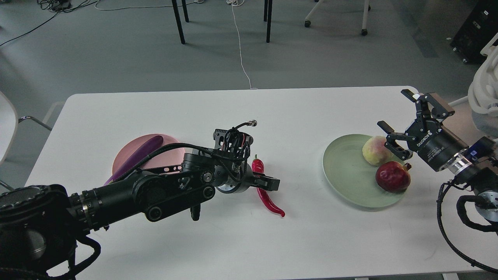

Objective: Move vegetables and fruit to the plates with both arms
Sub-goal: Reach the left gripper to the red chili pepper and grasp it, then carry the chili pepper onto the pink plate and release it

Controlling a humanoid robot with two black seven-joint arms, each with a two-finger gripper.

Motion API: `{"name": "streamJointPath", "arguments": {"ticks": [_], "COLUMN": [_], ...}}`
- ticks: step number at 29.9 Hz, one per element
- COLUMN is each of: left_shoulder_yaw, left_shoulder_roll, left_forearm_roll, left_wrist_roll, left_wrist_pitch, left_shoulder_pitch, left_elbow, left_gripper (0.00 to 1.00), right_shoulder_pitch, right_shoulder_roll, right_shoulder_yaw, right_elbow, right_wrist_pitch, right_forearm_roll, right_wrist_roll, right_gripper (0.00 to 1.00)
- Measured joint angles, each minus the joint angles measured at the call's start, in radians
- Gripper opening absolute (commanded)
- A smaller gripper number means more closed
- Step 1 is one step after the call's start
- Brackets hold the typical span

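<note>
The red chili pepper point(266, 196) lies on the white table near the middle. My left gripper point(268, 182) is low over its middle, fingers dark across the chili, so I cannot tell whether they grip it. The purple eggplant point(144, 151) lies on the pink plate point(171, 144) at the left, partly behind my left arm. The peach point(375, 151) and the pomegranate point(393, 177) sit on the green plate point(346, 171) at the right. My right gripper point(392, 108) is open and empty, just above and right of the peach.
The white table point(233, 241) ends close beyond the green plate on the right. Chair and table legs point(268, 21) and cables stand on the floor behind. A white object point(484, 93) sits past the right edge.
</note>
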Motion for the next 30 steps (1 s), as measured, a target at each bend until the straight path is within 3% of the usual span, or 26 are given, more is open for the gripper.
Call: {"name": "streamJointPath", "arguments": {"ticks": [3, 8, 16, 20, 30], "left_shoulder_yaw": [0.004, 0.015, 0.032, 0.030, 0.061], "left_shoulder_roll": [-0.001, -0.001, 0.021, 0.115, 0.453], "left_forearm_roll": [0.000, 0.002, 0.001, 0.000, 0.044], "left_wrist_roll": [-0.001, 0.002, -0.001, -0.015, -0.155], "left_wrist_pitch": [-0.003, -0.006, -0.029, -0.033, -0.033], "left_shoulder_pitch": [0.000, -0.007, -0.082, -0.144, -0.178], "left_elbow": [0.006, 0.007, -0.009, -0.071, -0.209], "left_gripper": [0.29, 0.19, 0.17, 0.17, 0.17], "right_shoulder_pitch": [-0.004, -0.007, -0.008, -0.009, -0.009], "right_shoulder_roll": [-0.001, -0.001, -0.001, 0.003, 0.009], "right_shoulder_yaw": [0.000, 0.000, 0.002, 0.003, 0.003], "right_elbow": [0.000, 0.001, 0.001, 0.000, -0.001], "right_wrist_pitch": [0.000, 0.000, -0.002, -0.003, -0.005], "right_forearm_roll": [0.000, 0.000, 0.000, -0.001, -0.001], "right_wrist_roll": [0.000, 0.000, 0.000, 0.000, 0.000], "right_gripper": [0.98, 0.98, 0.98, 0.98, 0.98]}}
